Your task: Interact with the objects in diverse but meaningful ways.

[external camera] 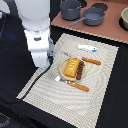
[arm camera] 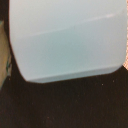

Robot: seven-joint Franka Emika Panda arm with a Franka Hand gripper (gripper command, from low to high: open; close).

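Your wrist view was filled by the light blue faceted cup [arm camera: 67, 40], so I could not tell whether the pincer gripped it.

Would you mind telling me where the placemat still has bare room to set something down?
The placemat is bare toward the exterior view's right of the plate, below the sausage, and along its near edge below the knife. Around the plate and the gripper it is crowded.
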